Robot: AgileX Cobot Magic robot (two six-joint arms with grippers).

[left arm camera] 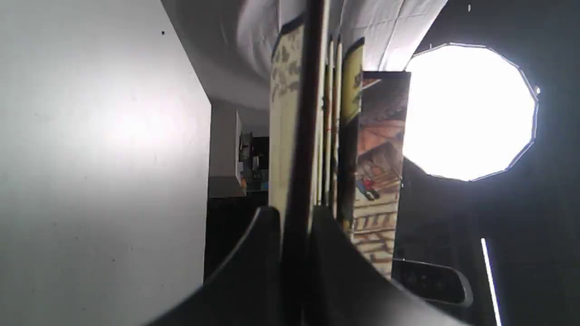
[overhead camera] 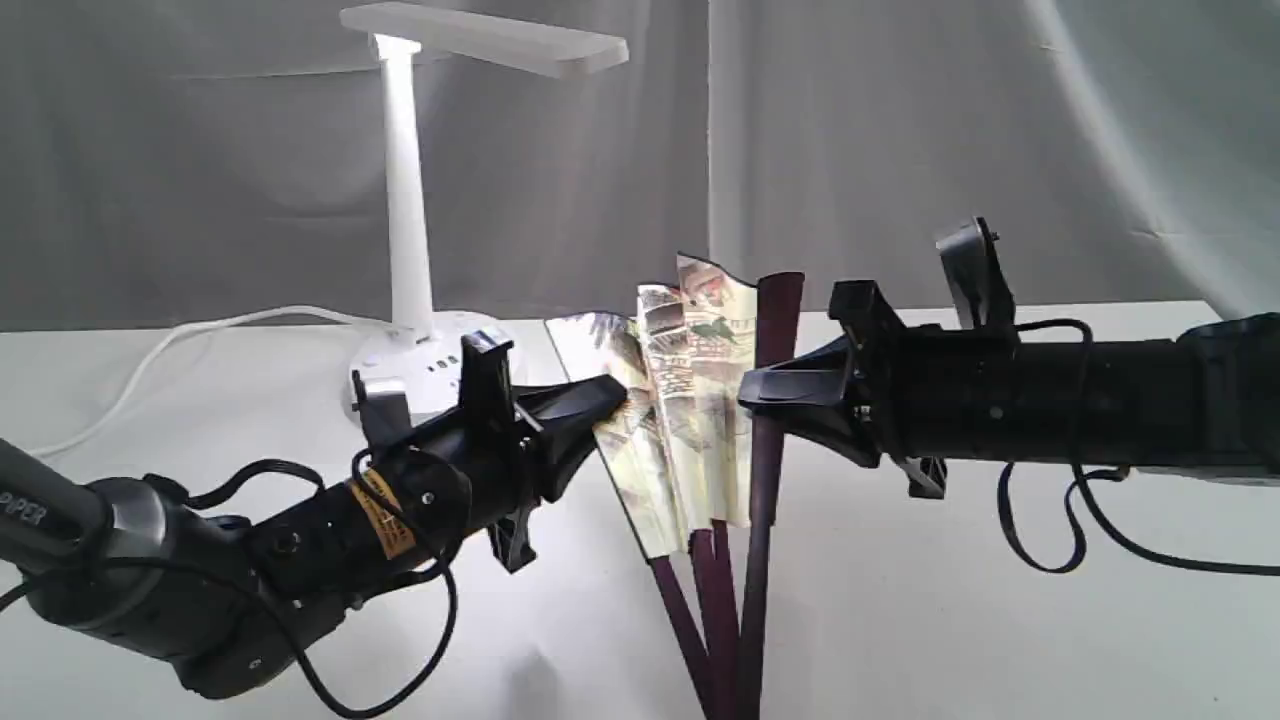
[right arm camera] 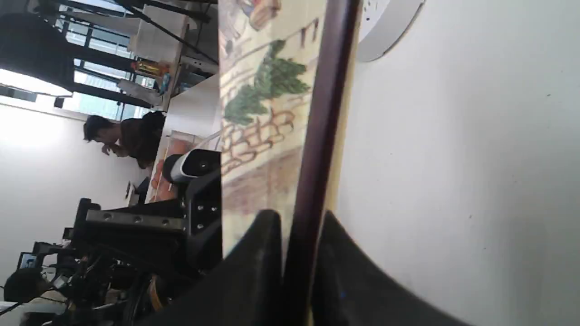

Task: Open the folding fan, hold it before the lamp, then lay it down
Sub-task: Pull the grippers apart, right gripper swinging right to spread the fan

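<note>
The folding fan [overhead camera: 690, 400] stands upright and partly spread in the middle of the white table, its maroon ribs meeting at the bottom edge of the exterior view. My left gripper [overhead camera: 605, 400] is shut on the fan's left outer rib [left arm camera: 301, 136]. From the right, my right gripper [overhead camera: 755, 395] is shut on the other outer rib [right arm camera: 317, 136], with the painted leaf [right arm camera: 263, 113] beside it. The white lamp [overhead camera: 408, 200] stands behind and to the left of the fan, its flat head [overhead camera: 490, 38] high above.
The lamp's round base [overhead camera: 425, 375] with sockets sits just behind my left gripper, its white cord [overhead camera: 180, 340] trailing left. A grey curtain [overhead camera: 900, 150] closes the back. A bright studio light [left arm camera: 469, 111] shows in the left wrist view.
</note>
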